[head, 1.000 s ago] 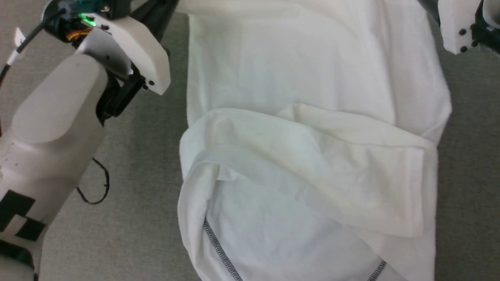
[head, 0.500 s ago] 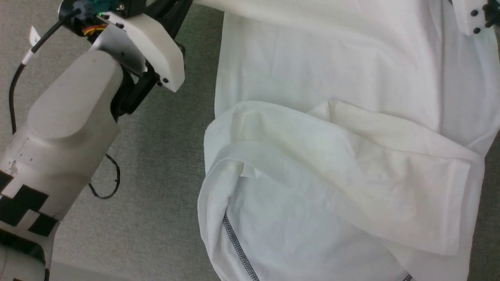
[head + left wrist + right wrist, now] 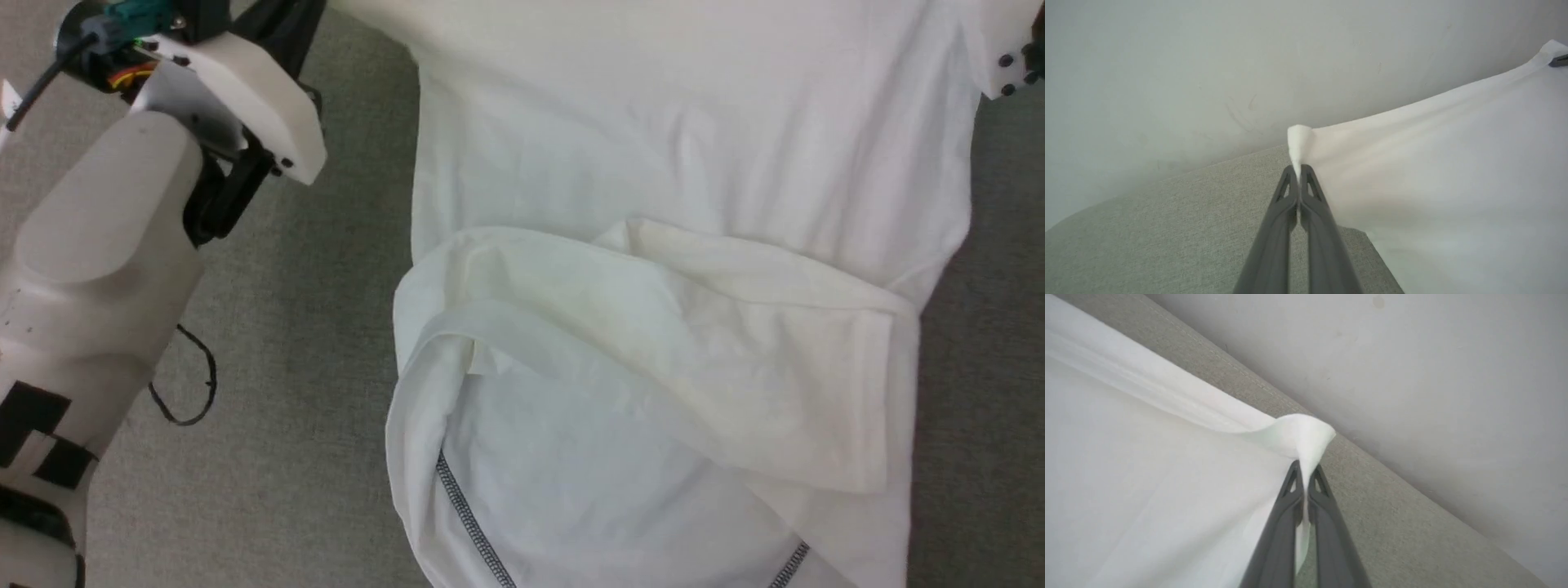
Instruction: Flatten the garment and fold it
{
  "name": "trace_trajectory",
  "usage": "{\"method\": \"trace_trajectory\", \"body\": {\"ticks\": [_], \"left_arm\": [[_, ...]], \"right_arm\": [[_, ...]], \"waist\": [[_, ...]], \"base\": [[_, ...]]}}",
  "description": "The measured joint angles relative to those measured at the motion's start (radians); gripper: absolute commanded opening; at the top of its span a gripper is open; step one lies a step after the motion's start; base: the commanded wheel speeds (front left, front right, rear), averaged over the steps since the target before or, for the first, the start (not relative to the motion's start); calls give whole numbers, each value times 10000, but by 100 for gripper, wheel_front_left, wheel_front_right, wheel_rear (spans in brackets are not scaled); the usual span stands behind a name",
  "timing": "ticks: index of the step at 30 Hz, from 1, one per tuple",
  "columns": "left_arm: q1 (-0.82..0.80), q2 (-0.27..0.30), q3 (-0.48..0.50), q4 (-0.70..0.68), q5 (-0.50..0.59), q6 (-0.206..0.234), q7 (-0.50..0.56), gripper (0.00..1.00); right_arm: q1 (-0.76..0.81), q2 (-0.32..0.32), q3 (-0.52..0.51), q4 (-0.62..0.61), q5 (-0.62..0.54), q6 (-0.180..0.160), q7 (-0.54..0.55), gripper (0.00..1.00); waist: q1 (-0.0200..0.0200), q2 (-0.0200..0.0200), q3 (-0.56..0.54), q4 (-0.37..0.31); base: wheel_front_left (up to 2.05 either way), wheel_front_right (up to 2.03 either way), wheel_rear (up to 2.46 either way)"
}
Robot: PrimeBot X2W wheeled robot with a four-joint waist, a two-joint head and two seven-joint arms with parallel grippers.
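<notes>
Across the grey fabric surface [image 3: 310, 343] the white garment [image 3: 678, 163] lies spread, its near part doubled over in loose layers. At one far corner the left gripper [image 3: 1299, 175] is clamped on a pinch of cloth, and the right gripper [image 3: 1303, 473] is clamped on the other corner.

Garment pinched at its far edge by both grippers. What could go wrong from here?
1. Slip: the left gripper and right gripper each pinch only a small tuft of the garment at their tips; a hard pull may free the thin fabric.
2. Trapped fold: in the head view a wide flap lies doubled over the near half; folding now would likely lock that crease in.
</notes>
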Motion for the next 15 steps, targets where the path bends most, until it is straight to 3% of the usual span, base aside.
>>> {"method": "trace_trajectory", "body": {"ticks": [10, 15], "left_arm": [[740, 412, 96, 136, 90, 140, -640, 0], [2039, 773, 75, -732, 50, 435, -748, 0]], "right_arm": [[1106, 217, -573, 178, 385, 10, -2220, 0], [2591, 67, -732, -644, 1160, 0, -2943, 0]], "waist": [[-1, 0, -1490, -742], [-2, 0, -2421, -985]], "base": [[0, 0, 0], [0, 0, 0]]}}
